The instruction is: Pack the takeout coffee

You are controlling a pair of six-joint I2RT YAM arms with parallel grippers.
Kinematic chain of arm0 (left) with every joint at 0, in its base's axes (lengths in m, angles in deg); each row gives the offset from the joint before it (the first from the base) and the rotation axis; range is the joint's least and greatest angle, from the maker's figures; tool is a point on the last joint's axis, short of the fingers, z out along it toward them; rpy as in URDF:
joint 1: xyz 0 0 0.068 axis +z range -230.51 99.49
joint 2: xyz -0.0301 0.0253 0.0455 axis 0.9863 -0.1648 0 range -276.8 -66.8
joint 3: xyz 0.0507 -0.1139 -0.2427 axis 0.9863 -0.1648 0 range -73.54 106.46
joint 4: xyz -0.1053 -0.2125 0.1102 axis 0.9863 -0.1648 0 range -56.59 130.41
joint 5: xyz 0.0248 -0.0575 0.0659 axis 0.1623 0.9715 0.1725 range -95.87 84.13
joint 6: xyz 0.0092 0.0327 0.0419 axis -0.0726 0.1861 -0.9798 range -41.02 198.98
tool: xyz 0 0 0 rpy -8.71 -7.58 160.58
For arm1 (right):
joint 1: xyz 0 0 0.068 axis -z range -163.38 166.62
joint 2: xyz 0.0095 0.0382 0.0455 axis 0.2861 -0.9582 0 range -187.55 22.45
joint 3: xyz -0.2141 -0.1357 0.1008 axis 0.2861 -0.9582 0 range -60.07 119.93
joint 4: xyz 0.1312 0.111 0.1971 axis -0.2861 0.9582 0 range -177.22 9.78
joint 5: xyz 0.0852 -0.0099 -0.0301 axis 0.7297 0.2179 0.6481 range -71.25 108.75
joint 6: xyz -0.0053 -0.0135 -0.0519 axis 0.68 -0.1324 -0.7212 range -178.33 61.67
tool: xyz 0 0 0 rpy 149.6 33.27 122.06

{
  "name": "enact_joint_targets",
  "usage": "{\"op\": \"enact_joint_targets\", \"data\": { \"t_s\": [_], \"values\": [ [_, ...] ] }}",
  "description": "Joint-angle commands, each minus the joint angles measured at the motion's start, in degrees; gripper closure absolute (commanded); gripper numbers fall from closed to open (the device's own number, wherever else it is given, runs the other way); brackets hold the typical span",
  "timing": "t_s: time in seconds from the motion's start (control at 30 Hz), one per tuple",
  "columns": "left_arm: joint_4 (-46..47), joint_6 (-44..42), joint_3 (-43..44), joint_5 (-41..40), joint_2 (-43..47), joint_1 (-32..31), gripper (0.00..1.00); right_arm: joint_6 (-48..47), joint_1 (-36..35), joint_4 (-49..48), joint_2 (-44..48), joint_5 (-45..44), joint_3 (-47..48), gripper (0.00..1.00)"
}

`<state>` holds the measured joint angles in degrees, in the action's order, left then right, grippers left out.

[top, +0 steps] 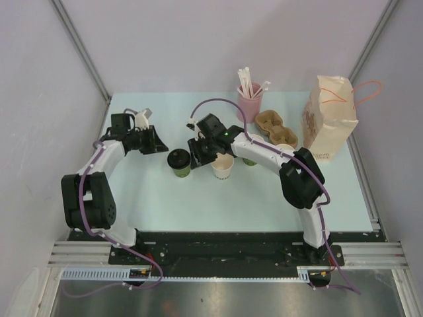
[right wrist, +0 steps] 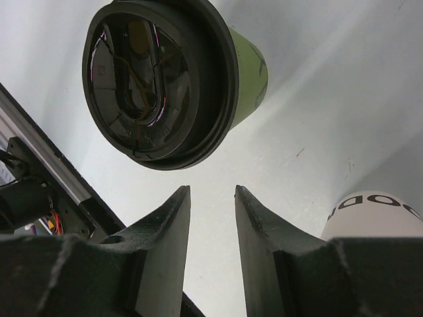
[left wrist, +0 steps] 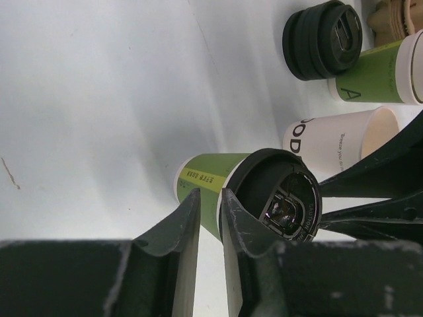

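Green cup (top: 178, 164) w/ black lid (right wrist: 155, 79) stands on desk (top: 198, 205), left of centre. White cup (top: 223, 167) just beside it, open, no lid. Cardboard carrier (top: 274, 125): no cups. Paper bag (top: 328, 119): interior not visible. Left pincer (left wrist: 210, 198) & right pincer (right wrist: 211, 195): narrow gap, empty. Est.: lidding just begun, packing not begun

Bright, even light from above. Glare streaks the black lid (right wrist: 152, 79) just ahead of the right claw (right wrist: 211, 193). Soft shadows cross the desk (right wrist: 317, 99) beside it, and the claw's base is blurred.

Pink straw cup (top: 249, 102), carrier (top: 274, 125), paper bag (top: 328, 122)
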<state>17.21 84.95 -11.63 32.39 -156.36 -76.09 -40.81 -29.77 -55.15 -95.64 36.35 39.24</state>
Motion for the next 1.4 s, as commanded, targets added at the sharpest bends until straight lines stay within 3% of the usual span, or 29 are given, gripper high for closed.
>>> {"op": "enact_joint_targets", "data": {
  "t_s": [0.0, 0.43, 0.67, 1.37],
  "values": [
    [0.96, -2.46, -1.35, 2.87, 2.54, 0.06, 0.76, 0.85, -0.10, -2.37, 2.33, 1.91, -0.16, 0.61],
    [0.88, -1.67, -2.85, 4.45, 3.96, 0.06, 0.76, 3.84, 0.51, -6.94, 1.63, 4.10, -0.34, 0.59],
    [0.88, -1.85, -3.02, 4.28, 2.90, 0.14, 0.76, 4.98, 1.39, -7.91, 0.22, 5.07, -0.52, 0.65],
    [0.96, -2.20, -3.99, 4.90, 2.55, -0.03, 0.76, 8.23, 2.62, -9.84, -2.06, 5.69, -0.78, 0.63]
  ]
}}
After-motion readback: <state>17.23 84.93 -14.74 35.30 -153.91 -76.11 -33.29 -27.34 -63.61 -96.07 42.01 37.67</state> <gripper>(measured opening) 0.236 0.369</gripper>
